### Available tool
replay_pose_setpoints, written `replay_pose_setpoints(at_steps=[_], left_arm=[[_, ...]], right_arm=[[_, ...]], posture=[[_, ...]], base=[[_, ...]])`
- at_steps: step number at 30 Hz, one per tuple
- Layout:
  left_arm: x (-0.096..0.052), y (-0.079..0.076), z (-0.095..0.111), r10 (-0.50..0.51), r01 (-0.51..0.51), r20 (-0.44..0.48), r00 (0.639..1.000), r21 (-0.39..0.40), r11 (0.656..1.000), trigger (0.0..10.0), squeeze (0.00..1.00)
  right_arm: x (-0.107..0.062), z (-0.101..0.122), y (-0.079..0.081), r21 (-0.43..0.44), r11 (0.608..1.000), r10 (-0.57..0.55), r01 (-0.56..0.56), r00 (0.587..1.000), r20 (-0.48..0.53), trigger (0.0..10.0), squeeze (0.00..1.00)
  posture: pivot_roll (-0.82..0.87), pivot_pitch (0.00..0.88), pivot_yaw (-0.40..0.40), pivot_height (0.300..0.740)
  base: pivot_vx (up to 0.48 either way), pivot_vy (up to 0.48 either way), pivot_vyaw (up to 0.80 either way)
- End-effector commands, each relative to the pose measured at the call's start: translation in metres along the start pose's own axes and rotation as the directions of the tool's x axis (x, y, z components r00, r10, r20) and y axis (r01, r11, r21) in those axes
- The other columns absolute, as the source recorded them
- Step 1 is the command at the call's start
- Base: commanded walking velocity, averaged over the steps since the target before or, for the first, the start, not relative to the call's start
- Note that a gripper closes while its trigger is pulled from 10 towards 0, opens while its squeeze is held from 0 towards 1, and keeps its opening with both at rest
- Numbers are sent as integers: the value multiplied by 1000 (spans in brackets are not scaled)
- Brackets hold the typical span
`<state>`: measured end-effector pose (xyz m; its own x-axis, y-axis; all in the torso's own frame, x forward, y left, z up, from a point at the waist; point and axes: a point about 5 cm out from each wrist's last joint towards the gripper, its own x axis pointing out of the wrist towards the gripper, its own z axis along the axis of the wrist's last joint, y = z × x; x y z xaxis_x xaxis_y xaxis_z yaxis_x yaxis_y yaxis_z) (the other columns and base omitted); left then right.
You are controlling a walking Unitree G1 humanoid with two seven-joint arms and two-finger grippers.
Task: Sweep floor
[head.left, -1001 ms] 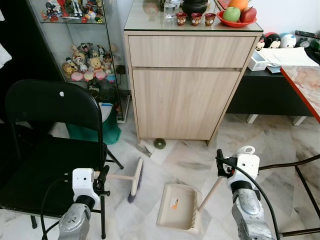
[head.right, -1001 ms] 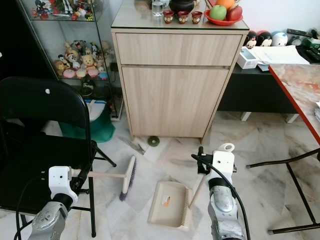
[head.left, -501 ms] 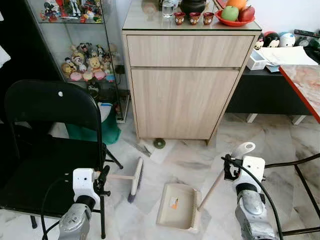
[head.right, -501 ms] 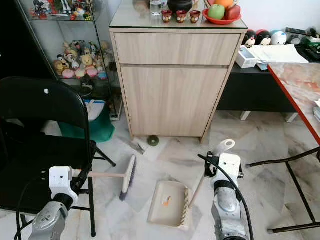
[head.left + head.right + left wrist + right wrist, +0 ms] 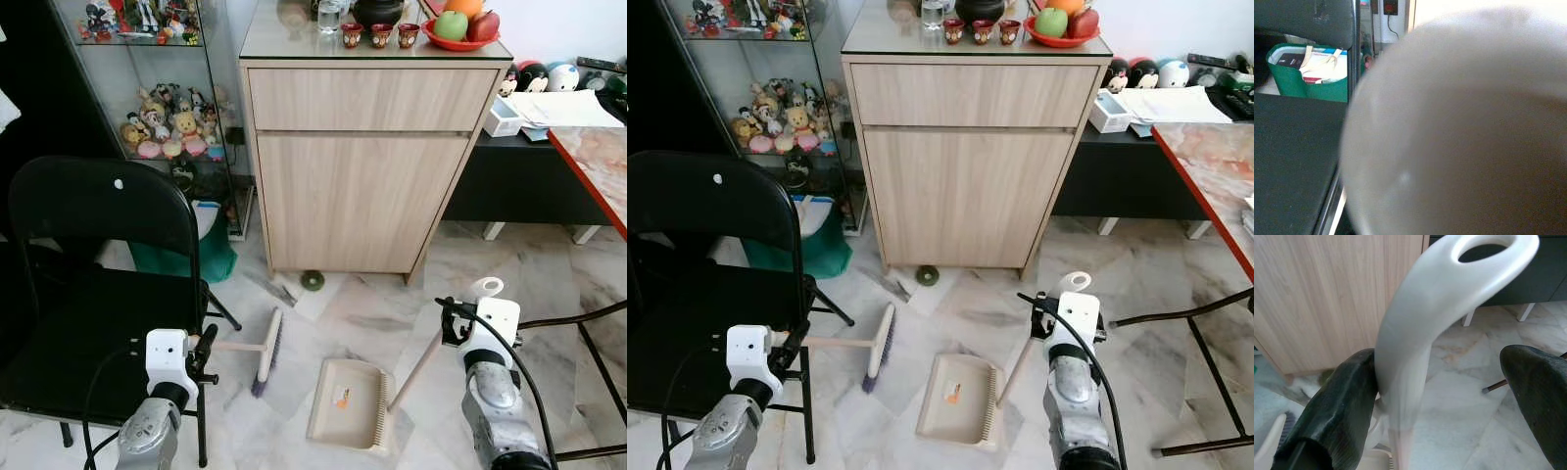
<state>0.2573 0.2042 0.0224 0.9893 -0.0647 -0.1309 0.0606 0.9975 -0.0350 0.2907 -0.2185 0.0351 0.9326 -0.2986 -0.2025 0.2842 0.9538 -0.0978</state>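
While one cream plastic dustpan [image 5: 348, 402] lies flat on the marble floor [image 5: 509, 269] beside one pale-handled broom [image 5: 265, 351], the left gripper [image 5: 201, 345] clasps that broom's handle. Right wrist view: the right gripper [image 5: 1440, 382] spread wide, one finger [image 5: 1332, 406] touching the dustpan's looped white handle [image 5: 1420, 333].

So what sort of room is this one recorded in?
Most likely a home living or dining area: a wooden cabinet bearing a fruit bowl, a glass display case of figurines, and a marble-tiled floor.
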Motion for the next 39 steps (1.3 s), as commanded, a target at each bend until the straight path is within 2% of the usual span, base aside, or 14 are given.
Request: replay_pose_setpoints(at_steps=[1,13,19,39], left_arm=[[-2,-1,-6,-9,10,-29,1000,19,1000,10000,0],[-3,0,-6,-8,9,-33,999,31,999,10000,0],[-3,1,-6,-10,12,-37,999,45,999,10000,0],[-3,1,-6,-7,9,-38,999,65,998,10000,0]], right_arm=[[1,0,-5,6,1000,-20,20,1000,-2,10000,0],[9,0,-14,-8,1000,-11,11,1000,-6,10000,0],[8,-7,-12,-14,1000,16,-16,999,-42,10000,0],[12,-2,-8,-14,997,72,-72,997,3,10000,0]], posture=[[26,115,-7,740],[31,126,-1,740],[36,128,3,740],[43,136,11,740]], base=[[0,0,0],[0,0,0],[0,0,0],[0,0,0]])
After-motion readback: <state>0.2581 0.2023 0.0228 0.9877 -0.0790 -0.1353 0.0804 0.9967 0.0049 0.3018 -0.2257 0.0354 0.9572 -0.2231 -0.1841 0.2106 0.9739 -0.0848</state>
